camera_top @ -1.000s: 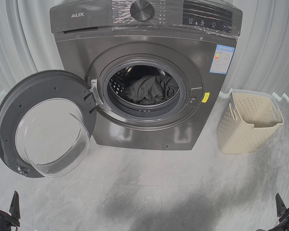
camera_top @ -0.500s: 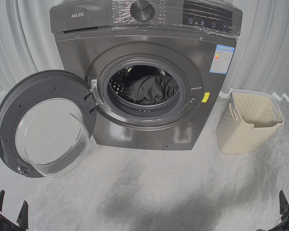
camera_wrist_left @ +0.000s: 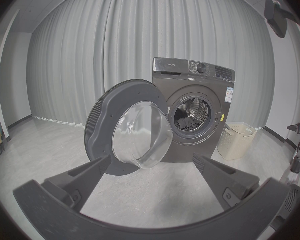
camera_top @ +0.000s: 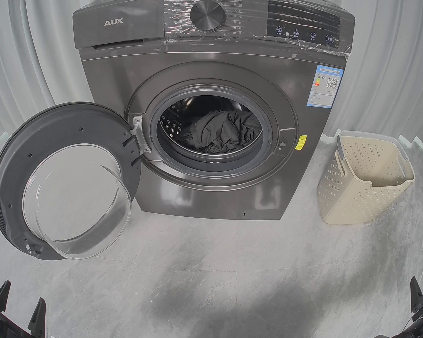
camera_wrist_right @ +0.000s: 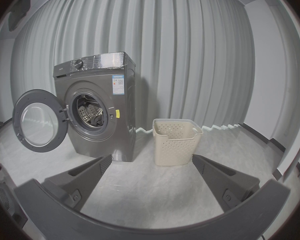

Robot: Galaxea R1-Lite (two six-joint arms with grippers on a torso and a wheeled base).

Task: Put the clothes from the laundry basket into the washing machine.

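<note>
One grey front-loading washing machine (camera_top: 127, 71) stands on the pale marbled floor (camera_top: 221, 268) in front of a pleated white curtain (camera_top: 33, 48). Its single round door (camera_top: 56, 132) is swung fully open to the left, hinged at the left edge of the drum opening, and its clear glass bowl (camera_top: 75, 198) faces the near side.

The task's thing, one bundle of dark clothes (camera_top: 221, 130), lies crumpled inside the drum, low and toward the right of the opening.

One cream perforated laundry basket (camera_top: 362, 184) with a grey rim stands upright on the floor just beside the machine's right lower corner, apart from it. Its inner walls are in plain view.

The top panel carries one round dial (camera_top: 207, 15) at its middle, one dark touch panel (camera_top: 303, 29) with small lit icons to the right, and one detergent drawer (camera_top: 120, 29) to the left with a short logo (camera_top: 113, 22) on it. Clear plastic film (camera_top: 249, 5) covers the dial and the panel.

There are two stickers on the front: a blue-and-white label (camera_top: 325, 86) at the upper right, its print too small to tell, and a small yellow tag (camera_top: 301, 142) right of the opening.

The left gripper (camera_top: 21, 299) is low at the near left, well apart from the door, with its fingers (camera_wrist_left: 86, 174) spread wide and nothing between them. The right gripper (camera_wrist_right: 149, 159) is at the near right, its fingers (camera_wrist_right: 223, 180) likewise apart and bare.
</note>
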